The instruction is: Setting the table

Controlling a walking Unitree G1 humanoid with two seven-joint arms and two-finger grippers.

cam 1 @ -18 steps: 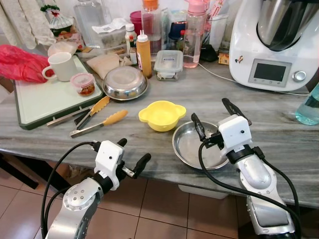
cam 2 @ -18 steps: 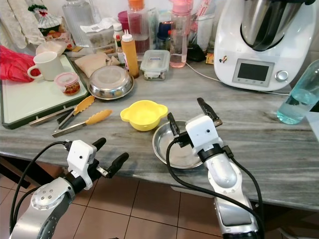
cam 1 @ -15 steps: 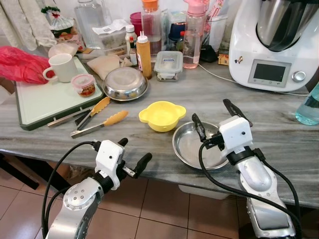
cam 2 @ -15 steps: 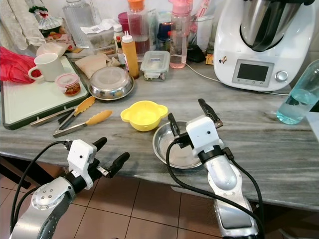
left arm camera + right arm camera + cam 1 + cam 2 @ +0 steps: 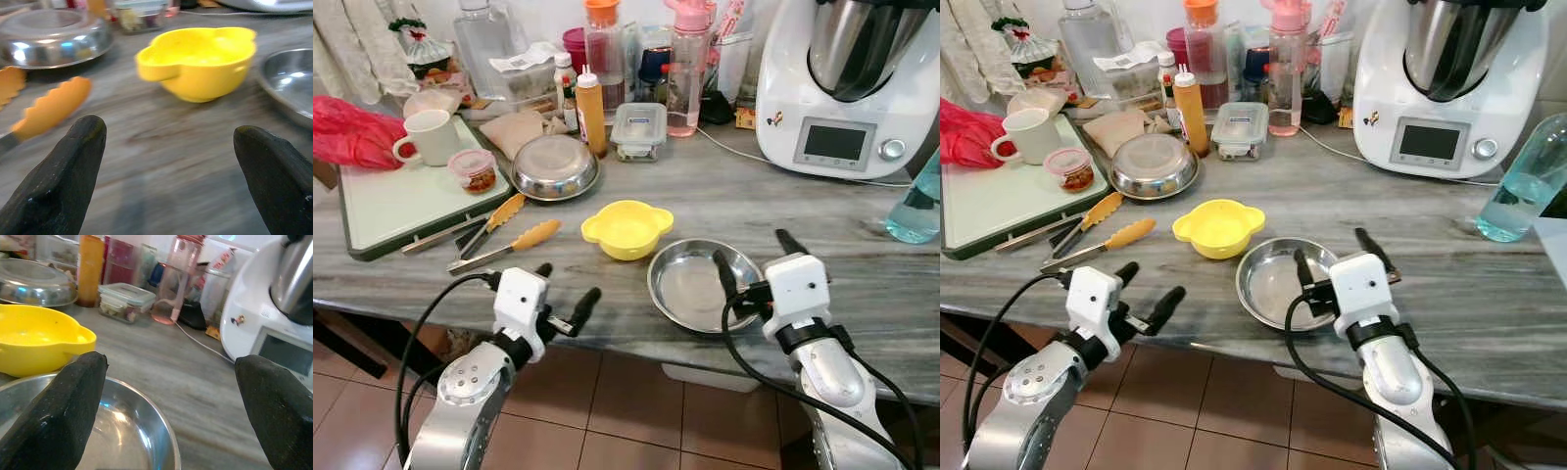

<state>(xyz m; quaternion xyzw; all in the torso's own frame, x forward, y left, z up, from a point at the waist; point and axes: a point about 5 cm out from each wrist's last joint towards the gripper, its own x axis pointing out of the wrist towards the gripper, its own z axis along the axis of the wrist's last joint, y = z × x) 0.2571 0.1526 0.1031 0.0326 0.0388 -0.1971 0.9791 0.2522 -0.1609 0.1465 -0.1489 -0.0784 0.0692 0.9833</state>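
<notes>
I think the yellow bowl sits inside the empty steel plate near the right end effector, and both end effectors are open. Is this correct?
Not quite. The yellow bowl stands on the counter beside the empty steel plate, not inside it; the left eye view shows this. The rest holds: the plate is near the right end effector, and both it and the left end effector are open.

A grey, wood-grained countertop (image 5: 862, 235) runs across the room above a floor of reddish-brown tiles (image 5: 636, 421), with what seems a pale wall behind the clutter
</notes>
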